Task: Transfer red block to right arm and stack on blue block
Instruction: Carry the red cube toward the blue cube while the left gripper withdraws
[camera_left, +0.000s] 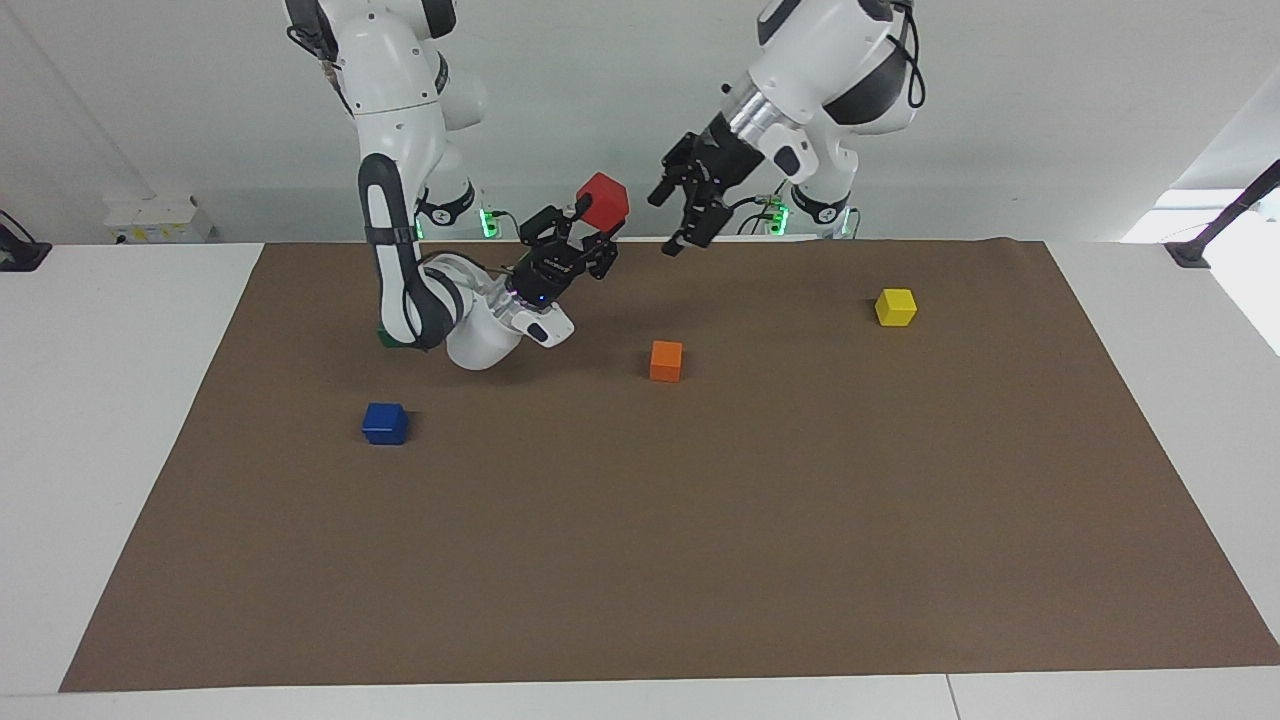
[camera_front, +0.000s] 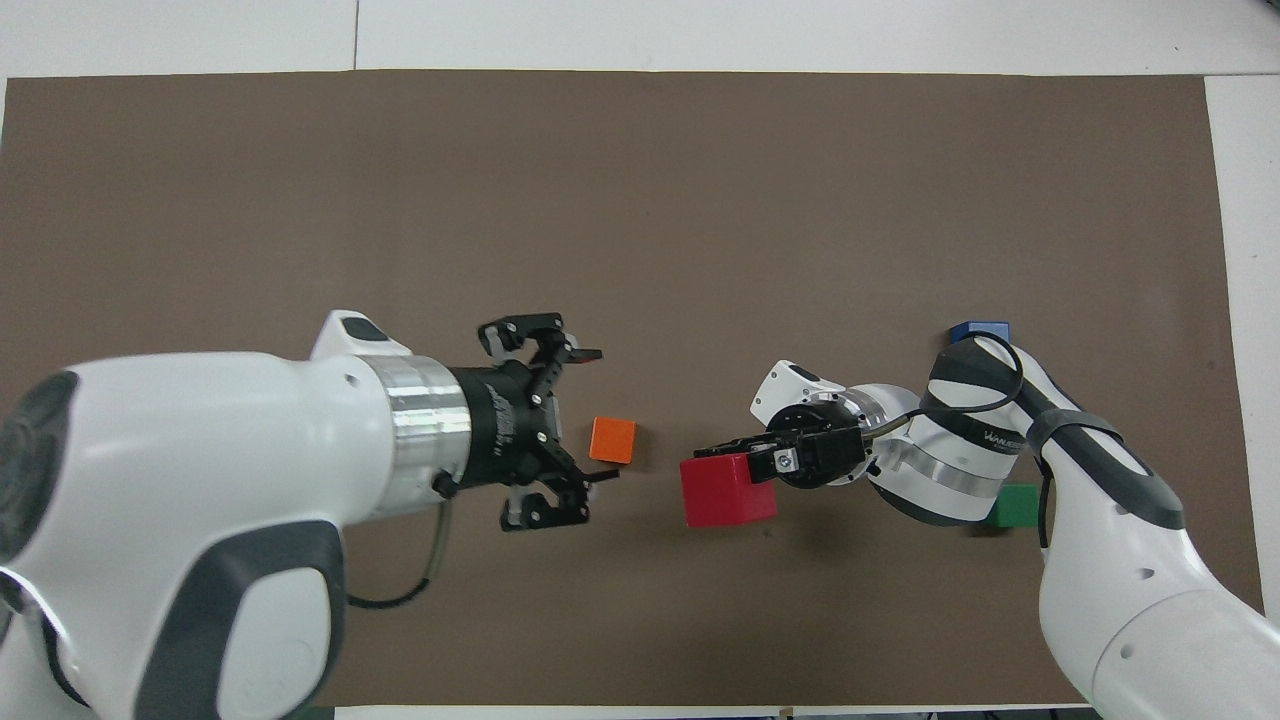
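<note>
My right gripper (camera_left: 597, 225) is shut on the red block (camera_left: 603, 199) and holds it up in the air over the mat, near the robots' edge. The block also shows in the overhead view (camera_front: 727, 490), held by the right gripper (camera_front: 745, 472). My left gripper (camera_left: 665, 222) is open and empty, in the air a short gap from the red block and pointing toward it; it also shows in the overhead view (camera_front: 603, 415). The blue block (camera_left: 385, 423) sits on the mat toward the right arm's end. In the overhead view the blue block (camera_front: 980, 329) is partly hidden by the right arm.
An orange block (camera_left: 666, 361) lies mid-mat, below the gap between the grippers (camera_front: 613, 440). A yellow block (camera_left: 895, 307) sits toward the left arm's end. A green block (camera_front: 1020, 505) lies under the right arm's elbow. The brown mat (camera_left: 700, 560) covers the table.
</note>
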